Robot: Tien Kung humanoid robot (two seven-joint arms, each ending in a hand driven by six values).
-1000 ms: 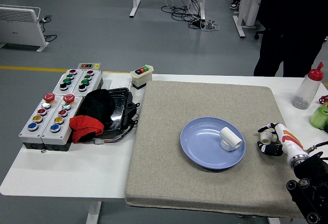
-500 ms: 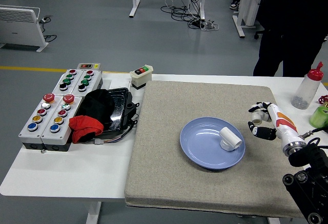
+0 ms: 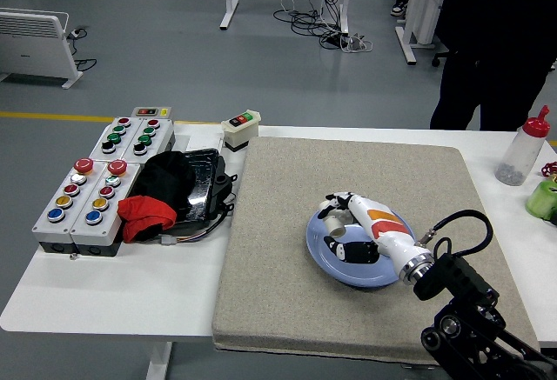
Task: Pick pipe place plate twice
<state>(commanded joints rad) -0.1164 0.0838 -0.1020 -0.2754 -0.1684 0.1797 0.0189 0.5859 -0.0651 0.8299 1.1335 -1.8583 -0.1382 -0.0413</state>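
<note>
- Head view: you see a white counter [image 3: 104, 297] on a grey workshop floor, with a grey mat [image 3: 278, 250] covering its middle and right.
- At the left sit button boxes [image 3: 100, 184], black gear [image 3: 183, 184] and a red cloth [image 3: 146, 216]; a squeeze bottle [image 3: 522, 150] stands at the far right.
- A person in dark clothes [image 3: 500, 41] stands behind the counter.
- The blue plate [image 3: 326, 254] lies on the mat.
- Your right robot hand [image 3: 348, 223] reaches over the plate, fingers spread and bent; it grips a white pipe.
- The white pipe is partly visible between that robot hand's fingers.
</note>
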